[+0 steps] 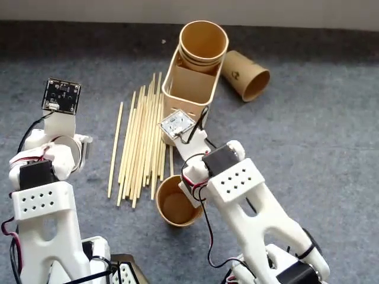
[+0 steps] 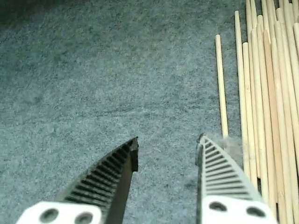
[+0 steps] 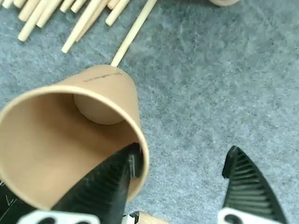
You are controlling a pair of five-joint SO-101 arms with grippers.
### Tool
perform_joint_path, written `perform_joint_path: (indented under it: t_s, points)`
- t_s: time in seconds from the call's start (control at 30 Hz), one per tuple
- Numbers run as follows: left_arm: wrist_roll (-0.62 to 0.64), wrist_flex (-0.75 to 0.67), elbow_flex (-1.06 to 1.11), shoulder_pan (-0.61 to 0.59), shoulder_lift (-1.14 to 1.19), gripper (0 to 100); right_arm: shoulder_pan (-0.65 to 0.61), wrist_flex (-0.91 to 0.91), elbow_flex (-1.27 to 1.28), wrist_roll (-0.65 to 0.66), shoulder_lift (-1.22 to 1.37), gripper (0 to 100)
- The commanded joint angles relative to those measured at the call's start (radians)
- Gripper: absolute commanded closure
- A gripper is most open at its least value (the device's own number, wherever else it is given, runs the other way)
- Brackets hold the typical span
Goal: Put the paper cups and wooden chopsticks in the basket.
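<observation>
We see a grey-blue, felt-like carpet surface [image 1: 331,136] covering the table from the near side to the far side. Its nap is short and mottled, flecked lighter and darker. Along the far side a darker, shadowed band of the carpet [image 1: 89,38] runs from left to right. Beyond it lies a pale, plain strip [image 1: 296,9]; we cannot tell whether it is wall or floor. The light is soft and even, and the shadows on the carpet have blurred edges.

Bare carpet [image 1: 98,124] lies between the left arm [image 1: 44,177] and the chopsticks [image 1: 142,142]; the right arm [image 1: 237,183] overhangs the basket's [image 1: 190,90] near end.
</observation>
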Motion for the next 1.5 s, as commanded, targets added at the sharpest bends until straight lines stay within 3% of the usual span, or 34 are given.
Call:
perform_joint_path:
  t_s: [0.0,0.13,0.2,0.27,0.47,0.7,0.8,1.13,1.27,1.47]
  points:
    - [0.005,0.002,-0.036,-0.010,-0.010,78,-0.004,-0.065,0.045,0.014,0.015,71.3]
    - [0.005,0.005,-0.035,-0.010,-0.007,78,-0.004,-0.097,0.067,0.014,0.025,73.3]
    - [0.005,0.005,-0.035,-0.010,-0.005,78,-0.004,-0.091,0.064,0.014,0.025,83.1]
    - [0.005,0.005,-0.035,-0.010,-0.005,78,-0.002,-0.088,0.051,0.011,0.015,99.2]
    - [0.005,0.000,-0.004,-0.010,-0.012,78,0.128,0.045,-0.194,0.018,0.019,99.1]
    - [0.005,-0.002,0.013,-0.007,-0.008,78,0.315,0.358,-0.901,0.106,0.179,99.3]
    - [0.005,0.000,0.015,-0.008,-0.008,78,0.397,0.355,-1.116,0.098,0.285,99.3]
    - [0.005,-0.094,0.111,-0.010,-0.012,78,0.414,0.226,-1.718,-0.011,0.487,99.3]
    - [0.005,-0.150,0.148,-0.010,-0.012,78,0.412,0.176,-1.765,-0.017,0.539,99.3]
    - [0.005,-0.157,0.150,-0.010,-0.012,78,0.417,-0.056,-1.678,-0.015,0.705,99.3]
